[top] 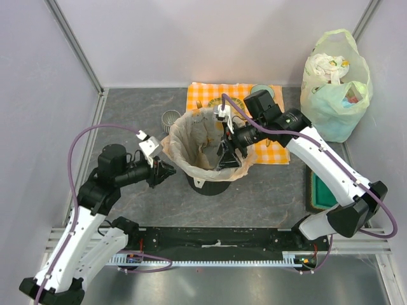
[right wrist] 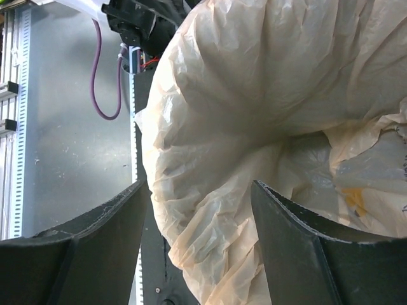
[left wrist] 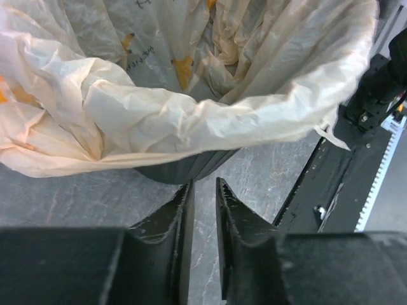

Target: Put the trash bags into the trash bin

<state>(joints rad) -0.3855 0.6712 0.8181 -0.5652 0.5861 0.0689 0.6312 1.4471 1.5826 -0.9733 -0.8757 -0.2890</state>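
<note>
Peach bag (top: 191,136) (mouth up) in upright bin (top: 210,186)

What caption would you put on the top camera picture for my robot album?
Right gripper straddles the rim of the peach bag lining the black bin; left gripper hovers beside it.

An orange-and-white checked cloth (top: 205,95) lies flat at the back of the grey marbled table (top: 127,121), with a round grey-green dish (top: 262,91) at its far right corner. A small ribbed grey mug (top: 170,119) stands upright just left of the cloth. A stuffed pale green translucent plastic bag (top: 334,95) stands in the far right corner. A flat green tray (top: 321,190), partly seen, lies by the right edge.
</note>
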